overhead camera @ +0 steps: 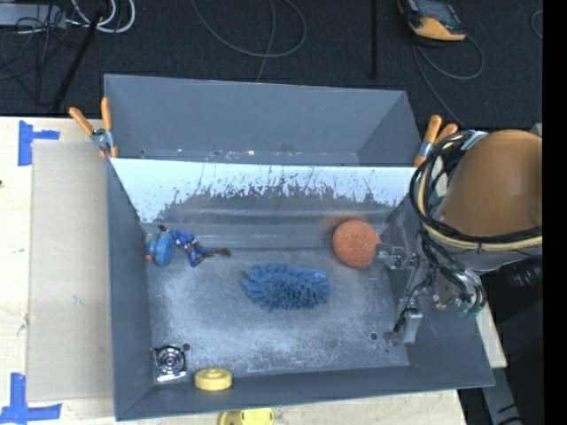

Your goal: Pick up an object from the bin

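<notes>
My gripper (407, 315) hangs at the bin's right side, close to the right wall and just above the floor. An orange, rough-skinned ball (356, 243) lies up and to the left of it, a short way off. A blue bristly, brush-like thing (285, 287) rests in the middle of the bin floor, further to the gripper's left. Nothing shows in the gripper's grasp.
A small blue toy figure (173, 248) lies at the left side of the floor. In the front left corner sit a small square metal part (169, 361) and a flat yellow disc (213, 379). The arm with its orange cover and cables hangs over the right rim.
</notes>
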